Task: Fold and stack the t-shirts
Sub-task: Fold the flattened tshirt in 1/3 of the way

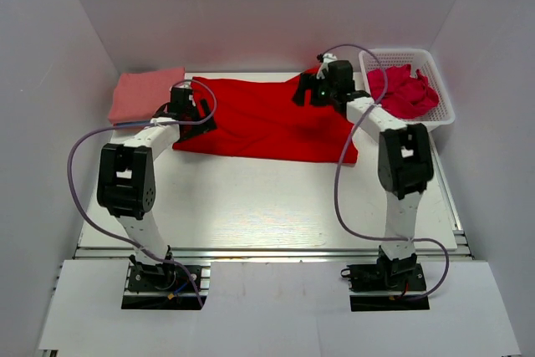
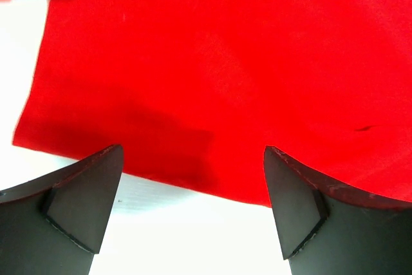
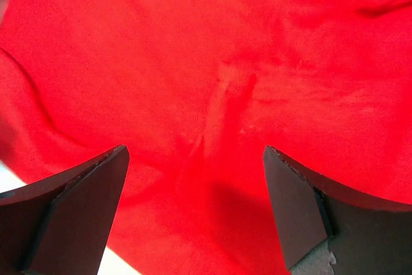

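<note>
From above: spread flat mid-table for folding, one red shirt [image 1: 267, 123]; folded far-left, likely the stack's base, one salmon shirt [image 1: 144, 94]; heaped waiting in one basket [image 1: 405, 54], crimson shirts [image 1: 405, 94], count unclear. Left wrist: left gripper [image 2: 193, 159] gaping, empty, poised over the hem. Right wrist: right gripper [image 3: 193, 159] equally wide, empty, above wrinkled red.

Red t-shirt [image 1: 259, 119] matt soft cloth; basket [image 1: 439, 98] white plastic.

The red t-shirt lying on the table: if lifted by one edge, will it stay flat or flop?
Probably flops: the red t-shirt shows soft wrinkles and folds up close. Likely light, since it lies thin and flat on the table.
</note>
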You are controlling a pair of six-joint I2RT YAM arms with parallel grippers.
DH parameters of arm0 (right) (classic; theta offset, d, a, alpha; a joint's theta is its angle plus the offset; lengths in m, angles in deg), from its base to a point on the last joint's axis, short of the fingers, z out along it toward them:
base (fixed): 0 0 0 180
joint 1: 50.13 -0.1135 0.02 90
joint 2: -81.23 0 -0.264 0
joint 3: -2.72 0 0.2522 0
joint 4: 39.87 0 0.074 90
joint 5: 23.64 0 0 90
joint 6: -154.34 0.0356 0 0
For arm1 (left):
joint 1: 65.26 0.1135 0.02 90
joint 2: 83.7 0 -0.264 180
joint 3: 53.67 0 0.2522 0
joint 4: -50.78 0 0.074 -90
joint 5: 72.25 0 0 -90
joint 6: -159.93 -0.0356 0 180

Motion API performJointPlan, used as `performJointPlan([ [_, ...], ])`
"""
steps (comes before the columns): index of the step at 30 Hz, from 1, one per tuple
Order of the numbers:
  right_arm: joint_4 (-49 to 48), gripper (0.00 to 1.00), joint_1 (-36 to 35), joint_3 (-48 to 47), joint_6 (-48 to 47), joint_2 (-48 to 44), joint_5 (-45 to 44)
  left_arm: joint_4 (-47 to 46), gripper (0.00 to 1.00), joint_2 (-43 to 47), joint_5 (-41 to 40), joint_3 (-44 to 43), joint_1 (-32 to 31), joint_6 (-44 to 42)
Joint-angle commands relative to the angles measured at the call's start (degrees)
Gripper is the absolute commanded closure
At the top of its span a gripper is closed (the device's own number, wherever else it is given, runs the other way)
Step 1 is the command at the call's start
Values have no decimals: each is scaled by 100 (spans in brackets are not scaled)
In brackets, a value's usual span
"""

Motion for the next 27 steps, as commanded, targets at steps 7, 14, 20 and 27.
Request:
performJointPlan([
  [7,-257,10,55,1579,143,-1792,-1223,-261,0,150,15,-406,86,-157],
  [14,112,10,213,2196,557,-1503,-775,-59,0,-719,278,-933,87,-157],
  [20,402,10,398,2441,724,-1169,-203,143,0,-984,217,-671,87,-157],
  [27,411,10,521,3689,691,-1870,164,441,0,-423,331,700,87,63],
])
